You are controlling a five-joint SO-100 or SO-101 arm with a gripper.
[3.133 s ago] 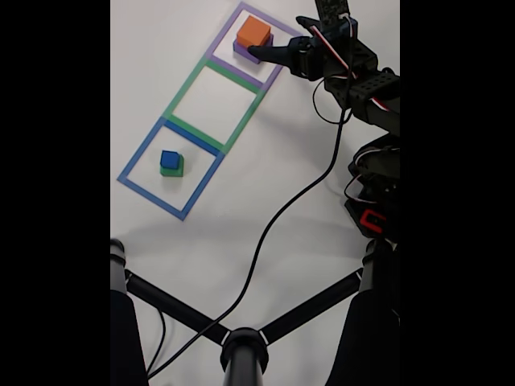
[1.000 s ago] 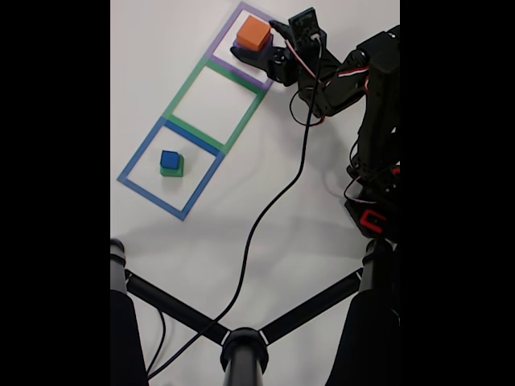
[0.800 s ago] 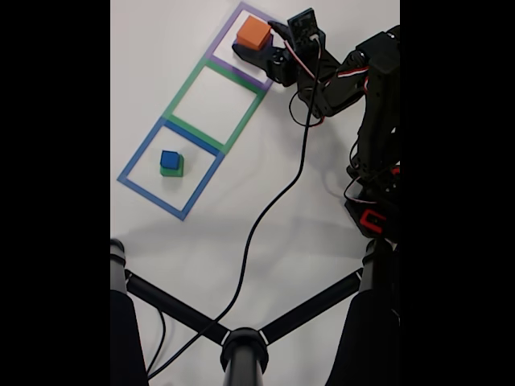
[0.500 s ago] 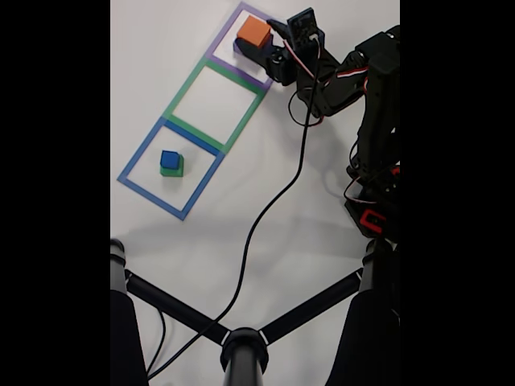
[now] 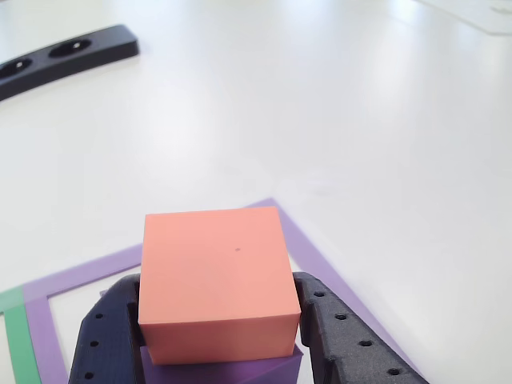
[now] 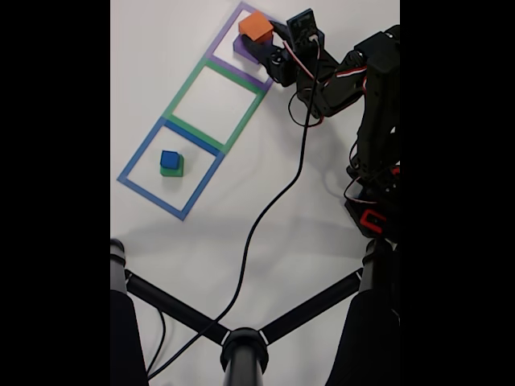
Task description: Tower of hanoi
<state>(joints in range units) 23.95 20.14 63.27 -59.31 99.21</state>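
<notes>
Three taped square outlines ran in a diagonal row on the white tabletop (image 6: 265,265) in the fixed view: a blue taped square (image 6: 133,165) nearest and to the left, a green taped square (image 6: 187,80) in the middle with nothing inside it, and a purple taped square (image 6: 228,28) farthest and to the right. Inside the blue one a small blue cube (image 6: 169,159) sat on a green cube (image 6: 172,170). At the purple square the black two-finger gripper (image 6: 259,50) was pressed against both sides of the orange plastic cube (image 6: 257,26), which sat over the larger purple block (image 6: 242,44). In the other view the black perforated fingers (image 5: 108,336) hugged the orange plastic cube (image 5: 214,280) on either side, with the purple block (image 5: 232,374) just under it and the purple tape (image 5: 312,252) running off beyond. Whether the cube still touched the block or hung just above it could not be told. By the look of it, the step in hand was taking the orange cube off the purple block. The next move would call for a straight lift without nudging the purple block, then a carry left toward the bare green square, the only spot where a cube of that size could lawfully land.
</notes>
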